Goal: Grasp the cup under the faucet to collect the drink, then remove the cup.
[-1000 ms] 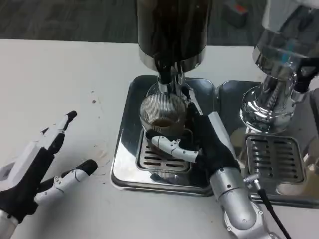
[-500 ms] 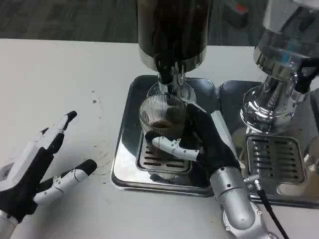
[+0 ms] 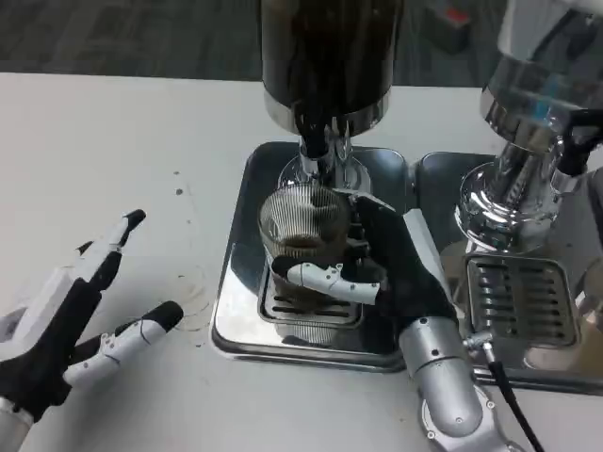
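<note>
Right hand (image 3: 391, 268) wrapped around ribbed clear glass cup (image 3: 301, 226) on square steel drip tray (image 3: 236, 311), chrome faucet (image 3: 316, 151) at cup's twelve o'clock, left hand (image 3: 71, 315) splayed empty above white counter (image 3: 113, 151)

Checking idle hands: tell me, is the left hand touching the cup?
No, the left hand is held open above the table, apart from the cup.

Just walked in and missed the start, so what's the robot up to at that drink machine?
The robot's right hand is wrapped around a ribbed clear cup that sits on the grate of the steel drip tray, directly below the dark dispenser's faucet. A little brown drink shows in the cup's bottom. The left hand hovers over the white table off to the side, fingers spread, holding nothing. A second chrome machine stands to the right.
</note>
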`<state>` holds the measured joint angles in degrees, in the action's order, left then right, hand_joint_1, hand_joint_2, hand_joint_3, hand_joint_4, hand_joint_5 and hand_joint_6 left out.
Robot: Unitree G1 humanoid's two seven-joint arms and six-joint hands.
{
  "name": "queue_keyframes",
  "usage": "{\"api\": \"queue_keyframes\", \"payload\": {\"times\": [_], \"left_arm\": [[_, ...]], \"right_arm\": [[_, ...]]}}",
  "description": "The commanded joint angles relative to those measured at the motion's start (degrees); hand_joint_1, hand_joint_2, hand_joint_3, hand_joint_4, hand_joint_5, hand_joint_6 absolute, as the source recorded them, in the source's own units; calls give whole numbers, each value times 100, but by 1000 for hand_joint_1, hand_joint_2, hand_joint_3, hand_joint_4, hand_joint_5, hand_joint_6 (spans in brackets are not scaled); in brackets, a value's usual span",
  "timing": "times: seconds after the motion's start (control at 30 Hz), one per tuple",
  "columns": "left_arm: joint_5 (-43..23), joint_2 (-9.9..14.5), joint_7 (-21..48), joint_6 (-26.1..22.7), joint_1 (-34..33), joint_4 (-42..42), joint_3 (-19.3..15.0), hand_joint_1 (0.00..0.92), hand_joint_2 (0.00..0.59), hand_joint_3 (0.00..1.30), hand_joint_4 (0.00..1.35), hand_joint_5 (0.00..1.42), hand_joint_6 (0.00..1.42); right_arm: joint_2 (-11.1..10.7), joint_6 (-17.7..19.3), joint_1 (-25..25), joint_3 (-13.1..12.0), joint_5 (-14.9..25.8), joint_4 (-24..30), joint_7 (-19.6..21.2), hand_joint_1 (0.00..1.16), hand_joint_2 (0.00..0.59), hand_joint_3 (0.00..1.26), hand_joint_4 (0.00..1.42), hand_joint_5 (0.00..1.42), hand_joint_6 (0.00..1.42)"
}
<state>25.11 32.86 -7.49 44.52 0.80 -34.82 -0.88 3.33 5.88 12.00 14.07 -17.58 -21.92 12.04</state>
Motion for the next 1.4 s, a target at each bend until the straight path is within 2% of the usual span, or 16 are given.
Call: {"api": "queue_keyframes", "payload": {"times": [0.03,0.2,0.4,0.57,0.9,1.1,1.4], "left_arm": [[-40,69,64,42,-61,-37,91,0,142,27,0,35,0],[-32,73,73,52,-129,-86,155,0,142,27,0,36,0],[-29,100,114,44,-230,-177,252,0,135,22,0,36,0],[-17,93,138,80,-287,-255,313,0,134,19,0,36,0],[-32,74,158,144,-485,-496,477,0,133,18,0,36,0],[30,96,105,149,-474,-459,502,0,133,17,0,30,0],[108,120,79,149,-420,-383,533,0,133,17,0,26,0]], "right_arm": [[158,135,-105,-40,75,52,130,996,234,472,493,457,592],[138,163,-159,-37,-9,180,319,993,240,506,528,487,622],[63,159,-156,-91,30,236,313,981,237,515,545,509,642],[-27,86,-246,-114,-108,526,338,973,227,525,579,546,669],[-30,59,-476,-108,-195,875,335,964,227,538,587,557,687],[-61,-95,-617,-104,-292,1240,288,963,227,539,588,564,689],[-219,-389,-1027,-93,-391,1898,74,968,217,548,618,593,716]]}}
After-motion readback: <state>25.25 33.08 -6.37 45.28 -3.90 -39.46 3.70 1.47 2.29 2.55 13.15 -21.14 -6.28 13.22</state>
